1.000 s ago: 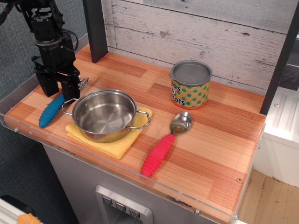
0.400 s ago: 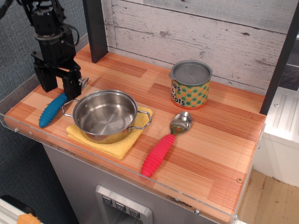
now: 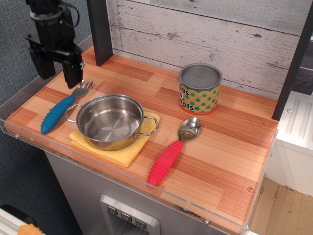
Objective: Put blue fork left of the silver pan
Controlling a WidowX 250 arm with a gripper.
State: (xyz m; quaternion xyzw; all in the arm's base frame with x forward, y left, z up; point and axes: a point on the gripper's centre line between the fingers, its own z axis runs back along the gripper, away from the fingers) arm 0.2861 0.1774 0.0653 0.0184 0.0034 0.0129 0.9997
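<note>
The blue fork [image 3: 61, 108] lies flat on the wooden counter just left of the silver pan [image 3: 110, 121]. Its ribbed blue handle points to the front left and its silver head to the back right. The pan sits upright on a yellow cloth [image 3: 119, 145]. My gripper [image 3: 59, 74] hangs above the fork's head, clear of it. Its two black fingers [image 3: 72, 73] are spread apart with nothing between them.
A grey-lidded can with an orange-and-green dotted label [image 3: 199, 88] stands at the back. A spoon with a pink-red handle [image 3: 171, 152] lies right of the pan. A dark post [image 3: 100, 30] stands behind the gripper. The counter's front edge has a clear rim [image 3: 14, 132].
The gripper has risen straight up from the fork, which stays on the counter. The fork's silver head, hidden before, now shows.
</note>
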